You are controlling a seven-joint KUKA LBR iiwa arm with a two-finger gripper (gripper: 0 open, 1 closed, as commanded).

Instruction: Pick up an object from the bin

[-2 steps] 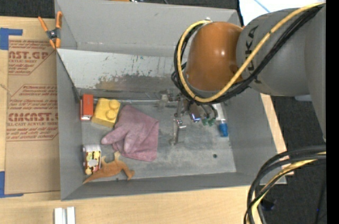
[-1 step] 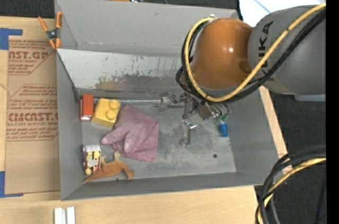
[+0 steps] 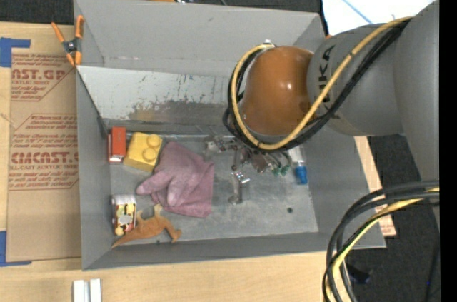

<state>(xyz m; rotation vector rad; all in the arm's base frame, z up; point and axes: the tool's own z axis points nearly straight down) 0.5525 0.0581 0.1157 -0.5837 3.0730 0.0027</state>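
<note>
My gripper [image 3: 238, 186] hangs below the arm's wrist, over the bare bin floor in the middle of the bin. Just left of it lies a crumpled pink cloth mitten [image 3: 182, 180], its right edge close to the gripper but apart from it. To the right a small blue and white tube [image 3: 300, 173] lies on the floor, with a small green piece [image 3: 284, 168] beside it, partly hidden under the wrist. Nothing shows in the gripper.
A yellow studded brick [image 3: 143, 151] and a red block [image 3: 116, 143] sit at the left wall. An orange toy dinosaur [image 3: 150, 228] and a small printed can [image 3: 123, 213] lie in the front left corner. The arm covers the bin's back right.
</note>
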